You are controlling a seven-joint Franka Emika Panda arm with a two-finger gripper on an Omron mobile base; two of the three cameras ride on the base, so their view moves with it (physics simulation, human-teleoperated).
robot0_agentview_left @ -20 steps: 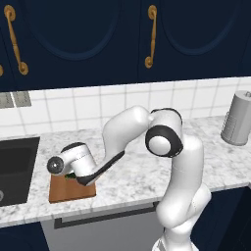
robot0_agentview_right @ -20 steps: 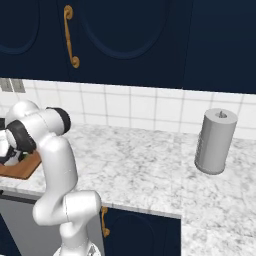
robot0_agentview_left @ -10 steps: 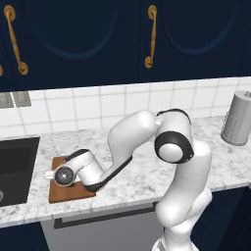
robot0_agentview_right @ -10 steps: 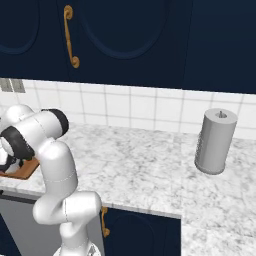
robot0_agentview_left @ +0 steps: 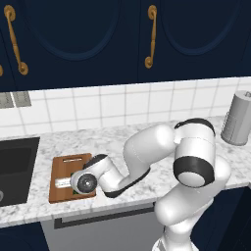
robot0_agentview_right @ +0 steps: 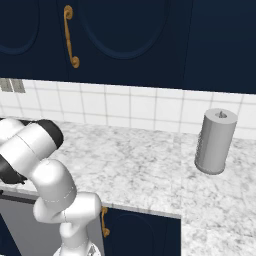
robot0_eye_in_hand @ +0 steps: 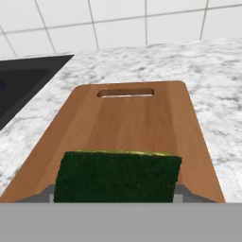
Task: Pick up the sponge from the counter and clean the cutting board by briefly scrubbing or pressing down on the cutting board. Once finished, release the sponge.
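Sponge [robot0_eye_in_hand: 118, 176]: small rect. block, dark green rough top w/ thin yellow-green layer showing along its far edge. It sits low on the cutting board [robot0_eye_in_hand: 132, 125], at the short end away from the slot handle, spanning only part of the board's width there. In the hand view it lies right betw. the gripper's [robot0_eye_in_hand: 113, 198] finger parts, which flank both its short sides, so the claw is pinching the sponge, part closed around it. Whether the sponge presses on the wood or hangs just above: can't tell.

Cutting board: flat brown wood, rounded corners, 1 slot cut near the far short end, grain running lengthwise. In the left base view the board [robot0_agentview_left: 66, 171] lies on the counter [robot0_agentview_left: 122, 139], just beside the black sink [robot0_agentview_left: 14, 169], the slot end toward the tiled wall [robot0_agentview_left: 112, 105]. The arm's wrist covers the board's near corner, away from the sink; a sliver of green shows under it.

Counter: white-grey speckled marble, pale front edge.

Counts: 1 sponge, 1 board, 1 sink, 1 grey cylinder canister [robot0_agentview_right: 215, 141] standing upright on the counter well apart from the board, near the wall. 3 brass cabinet handles in the left base view, e.g. [robot0_agentview_left: 151, 37], on dark blue doors above the board.
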